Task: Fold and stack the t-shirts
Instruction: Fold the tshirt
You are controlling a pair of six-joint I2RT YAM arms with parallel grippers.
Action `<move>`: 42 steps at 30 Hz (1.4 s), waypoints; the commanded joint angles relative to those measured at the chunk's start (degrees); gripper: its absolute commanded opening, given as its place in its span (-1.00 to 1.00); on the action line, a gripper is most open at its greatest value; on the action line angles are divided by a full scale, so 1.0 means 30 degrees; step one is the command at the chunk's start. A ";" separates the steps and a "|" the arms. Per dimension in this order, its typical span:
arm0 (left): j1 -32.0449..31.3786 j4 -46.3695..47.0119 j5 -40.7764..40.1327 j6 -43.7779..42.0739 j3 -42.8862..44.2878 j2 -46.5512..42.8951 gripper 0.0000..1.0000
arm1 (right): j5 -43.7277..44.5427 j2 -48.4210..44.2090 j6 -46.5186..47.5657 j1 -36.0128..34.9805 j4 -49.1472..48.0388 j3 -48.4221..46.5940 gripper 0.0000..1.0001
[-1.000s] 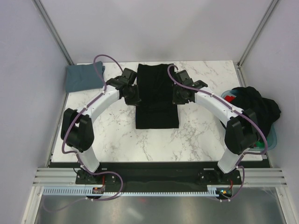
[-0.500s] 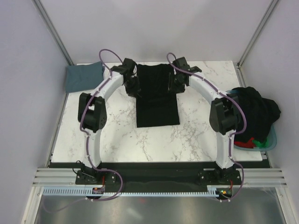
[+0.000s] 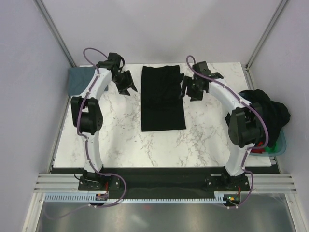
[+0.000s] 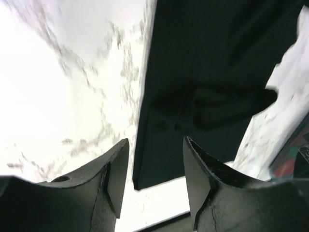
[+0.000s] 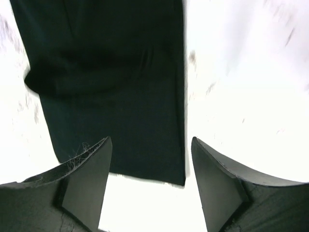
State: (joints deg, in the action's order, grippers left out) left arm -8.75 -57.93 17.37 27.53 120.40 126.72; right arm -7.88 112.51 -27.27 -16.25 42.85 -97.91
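Folded t-shirt (image 3: 162, 99) central on table (image 3: 120, 140), another t-shirt (image 3: 77, 81) in far-left corner, heaped t-shirts (image 3: 265, 111) in tub (image 3: 282, 141) at right

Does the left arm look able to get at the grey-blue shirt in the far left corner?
Probably yes. The grey-blue shirt lies in the corner on that arm's side, right beside its forearm, with nothing piled on it. The left hand is open, empty and clear of the black shirt.

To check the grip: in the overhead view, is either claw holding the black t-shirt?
No, the left claw and the right claw stand open at either side of the black t-shirt, gripping nothing.
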 commanded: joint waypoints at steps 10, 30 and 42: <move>-0.1740 0.3841 -0.1771 -0.1470 -1.5479 -1.2522 0.06 | -0.2761 -0.0535 -0.0813 -0.4309 -0.4702 0.3898 0.44; -0.1740 0.5307 -0.4529 -0.2116 -2.3375 -2.2697 0.00 | -0.4455 1.0627 -0.3732 -0.1763 -0.3913 -1.0831 0.43; -0.1740 0.5804 -0.3655 -0.1736 -2.3581 -2.2173 0.99 | -0.2180 0.0915 -0.1987 -0.1117 -0.7248 -0.0396 0.55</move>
State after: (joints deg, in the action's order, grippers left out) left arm -13.96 -43.46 3.70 22.70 49.74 59.13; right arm -16.47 126.56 -36.12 -18.46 25.47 -107.96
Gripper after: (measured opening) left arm 0.992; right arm 0.770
